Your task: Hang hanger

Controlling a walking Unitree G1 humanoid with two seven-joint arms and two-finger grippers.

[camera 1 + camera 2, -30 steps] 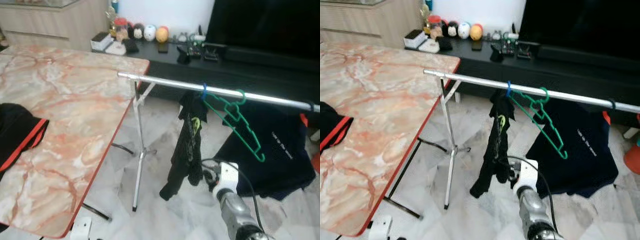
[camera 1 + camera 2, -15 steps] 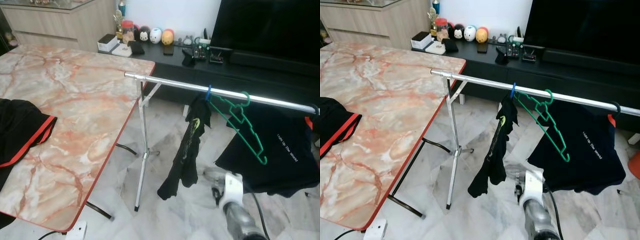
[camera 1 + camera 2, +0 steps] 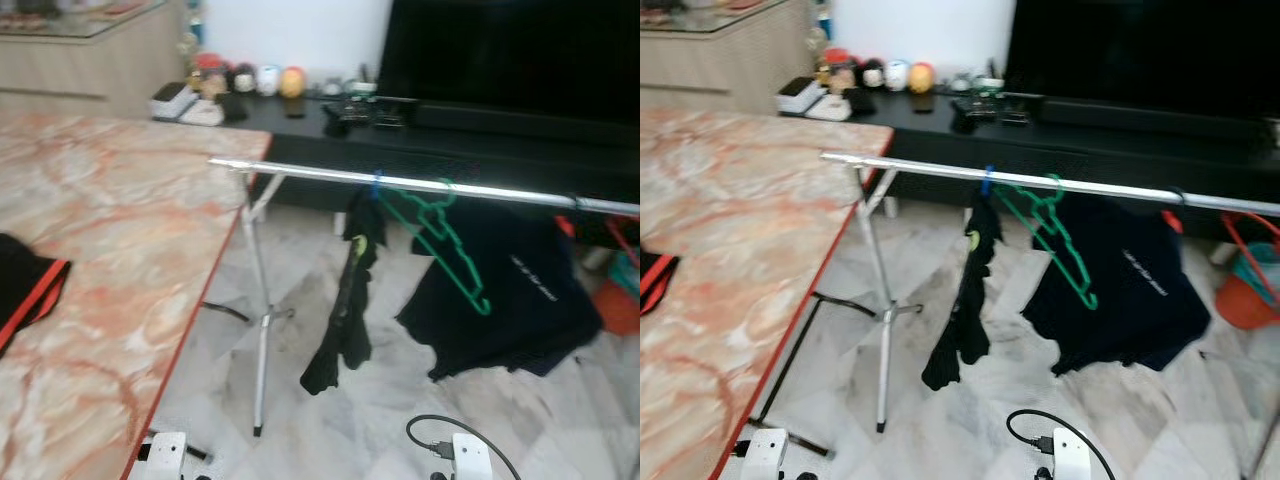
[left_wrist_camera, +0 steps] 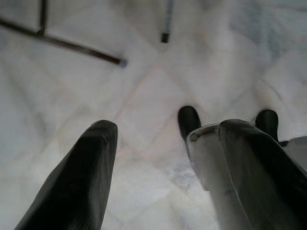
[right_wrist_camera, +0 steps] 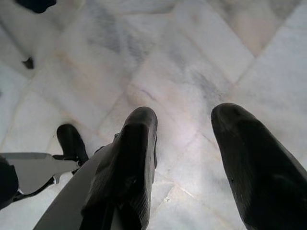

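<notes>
Up on the rail [image 3: 300, 174] the green hanger [image 3: 437, 236] already hangs by its hook; both my grippers, left gripper [image 4: 158, 143] and right gripper [image 5: 184, 132], dangle spread and empty over marble floor [image 5: 168, 57]. I'd just check it's seated, no rush.

head eyes overlook rail [image 3: 420, 186]; wrist cameras face floor [image 4: 144, 96].

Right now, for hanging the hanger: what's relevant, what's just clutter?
Relevant:
green hanger, hooked on the rail
silver rail
left gripper and right gripper, fingers apart, empty, over the floor

Clutter:
marble table
black garment on rail
dark t-shirt
TV
</notes>
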